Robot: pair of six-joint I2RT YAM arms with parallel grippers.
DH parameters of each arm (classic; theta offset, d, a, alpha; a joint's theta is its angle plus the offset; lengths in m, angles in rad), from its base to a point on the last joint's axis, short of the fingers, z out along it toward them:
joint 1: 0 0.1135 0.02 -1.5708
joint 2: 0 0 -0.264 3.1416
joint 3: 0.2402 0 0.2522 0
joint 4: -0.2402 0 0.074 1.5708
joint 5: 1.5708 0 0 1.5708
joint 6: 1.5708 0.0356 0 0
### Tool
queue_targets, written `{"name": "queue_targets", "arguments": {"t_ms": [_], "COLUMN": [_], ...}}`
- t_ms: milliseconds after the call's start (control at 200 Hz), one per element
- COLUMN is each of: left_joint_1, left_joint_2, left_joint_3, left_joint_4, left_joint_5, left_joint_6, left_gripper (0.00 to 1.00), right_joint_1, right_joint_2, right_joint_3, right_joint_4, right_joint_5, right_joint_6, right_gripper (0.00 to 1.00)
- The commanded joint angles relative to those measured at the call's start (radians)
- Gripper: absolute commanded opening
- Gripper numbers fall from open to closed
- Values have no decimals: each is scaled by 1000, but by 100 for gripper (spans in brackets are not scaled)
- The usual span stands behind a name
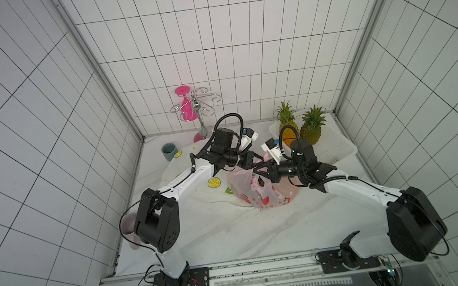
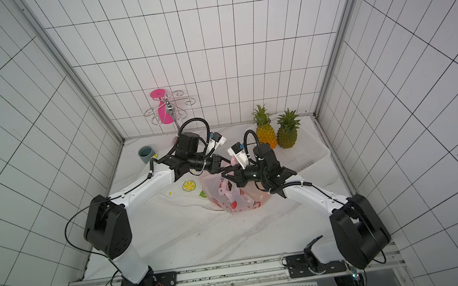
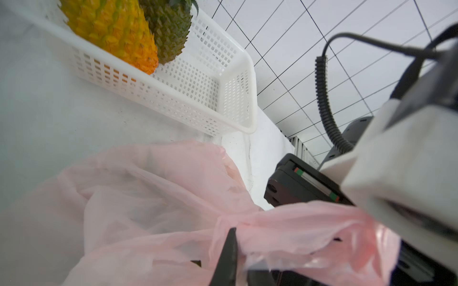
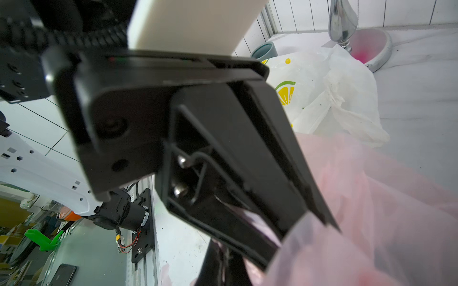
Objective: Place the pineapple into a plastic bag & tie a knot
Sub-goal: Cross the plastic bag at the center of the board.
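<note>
The pink plastic bag (image 1: 246, 189) (image 2: 222, 195) sits bulging in the middle of the table. Its film hides what is inside. My left gripper (image 1: 261, 160) (image 2: 228, 163) and right gripper (image 1: 255, 172) (image 2: 223, 175) meet tip to tip just above it. In the left wrist view the left gripper (image 3: 238, 232) is shut on a bunched, twisted strip of the bag (image 3: 148, 198). In the right wrist view the right gripper (image 4: 224, 250) is shut on a thin pink strand, with the bag (image 4: 371, 222) beside it. A yellow pineapple (image 1: 289, 132) (image 3: 111, 27) and a green pineapple (image 1: 312, 131) (image 3: 171, 32) stand in the basket.
The white perforated basket (image 1: 333, 148) (image 3: 198, 99) stands at the back right. A white lemon-print bag (image 1: 215, 181) (image 4: 322, 94) lies under the left arm. A grey-blue cup (image 1: 169, 151) and a metal rack with a pink glass (image 1: 193, 106) are at the back. A pale cup (image 1: 129, 226) stands at the left edge.
</note>
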Motion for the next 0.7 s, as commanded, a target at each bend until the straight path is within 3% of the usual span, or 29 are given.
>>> {"name": "queue_targets", "arguments": {"t_ms": [0, 85, 215, 310, 500, 695], "left_joint_1": [-18, -7, 25, 40, 46, 53], "left_joint_2": [14, 11, 10, 16, 55, 85], "left_joint_3": [11, 9, -11, -7, 39, 47], "left_joint_4": [-26, -6, 92, 159, 195, 249], "left_joint_5": [40, 44, 101, 159, 256, 323], "left_joint_6": [17, 11, -28, -51, -49, -98], "left_gripper": [0, 0, 0, 0, 0, 0], "right_joint_1": [1, -23, -88, -146, -256, -258], "right_joint_2": [-19, -23, -71, -128, -150, 10], "right_joint_3": [120, 133, 139, 140, 130, 237], "right_joint_4": [58, 38, 13, -10, 16, -84], "right_joint_5": [-10, -44, -102, -107, -104, -266], "right_joint_6": [-18, -20, -29, -47, -61, -149], "right_gripper": [0, 3, 43, 59, 71, 71]}}
